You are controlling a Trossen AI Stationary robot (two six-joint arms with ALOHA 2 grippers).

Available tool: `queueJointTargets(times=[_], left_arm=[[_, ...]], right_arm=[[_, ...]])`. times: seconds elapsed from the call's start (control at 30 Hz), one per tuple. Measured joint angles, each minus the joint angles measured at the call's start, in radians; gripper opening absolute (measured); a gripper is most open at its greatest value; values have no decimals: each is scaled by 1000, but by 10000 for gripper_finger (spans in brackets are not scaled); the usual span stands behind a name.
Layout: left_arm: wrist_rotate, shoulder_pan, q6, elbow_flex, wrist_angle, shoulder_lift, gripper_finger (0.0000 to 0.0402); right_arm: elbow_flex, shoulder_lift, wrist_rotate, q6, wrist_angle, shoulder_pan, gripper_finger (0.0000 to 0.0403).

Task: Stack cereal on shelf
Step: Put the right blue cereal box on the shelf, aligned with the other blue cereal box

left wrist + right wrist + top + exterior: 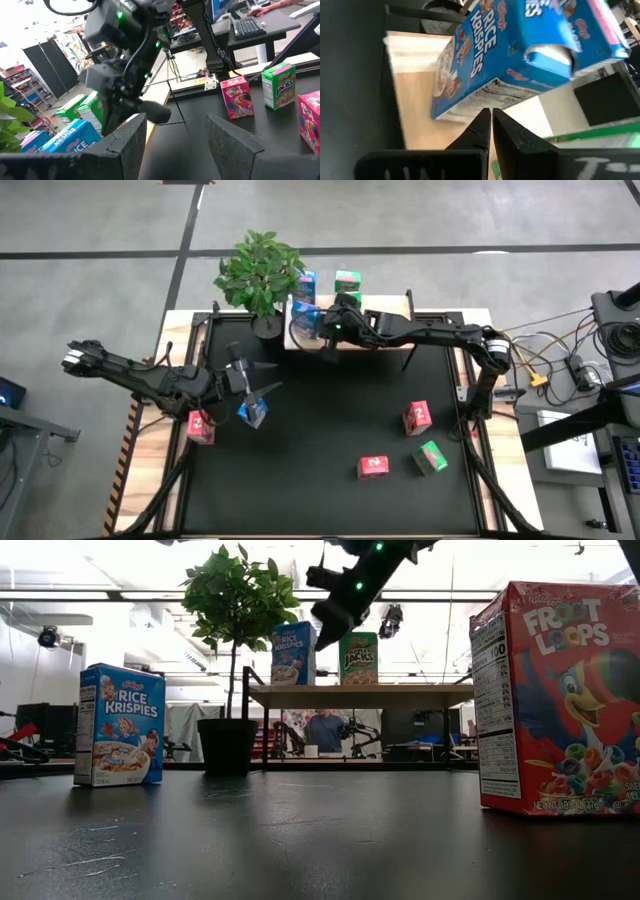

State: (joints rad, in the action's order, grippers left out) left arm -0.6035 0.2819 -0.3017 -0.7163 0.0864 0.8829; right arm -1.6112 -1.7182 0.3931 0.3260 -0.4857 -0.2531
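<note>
- Pressed together and empty, my right gripper (489, 127) hangs over the shelf (385, 308) at the high view's top centre, tips just beside a blue Rice Krispies box (520, 55).
- Left gripper (175, 137) sits at that view's left middle, fingers (230, 137) spread apart; whether they hold the blue box (252, 412) beside them I cannot tell.
- On the shelf stand two blue boxes and two green Apple Jacks boxes (359, 658).
- Red boxes (417, 418) and one green box (431, 457) lie lower right on the black table (330, 410); another red box (200, 426) sits lower left.
- Potted plant (262, 275) stands upper left of the shelf.
</note>
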Motion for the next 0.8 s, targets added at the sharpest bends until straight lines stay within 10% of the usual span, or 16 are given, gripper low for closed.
queueJointTargets(times=[0.3, 0.8], left_arm=[[0, 0, 5, 0, 1, 0, 184], [0, 0, 4, 0, 0, 0, 184]], right_arm=[[4, -13, -111, -52, 18, 56, 9], [10, -134, 109, 139, 185, 54, 9]])
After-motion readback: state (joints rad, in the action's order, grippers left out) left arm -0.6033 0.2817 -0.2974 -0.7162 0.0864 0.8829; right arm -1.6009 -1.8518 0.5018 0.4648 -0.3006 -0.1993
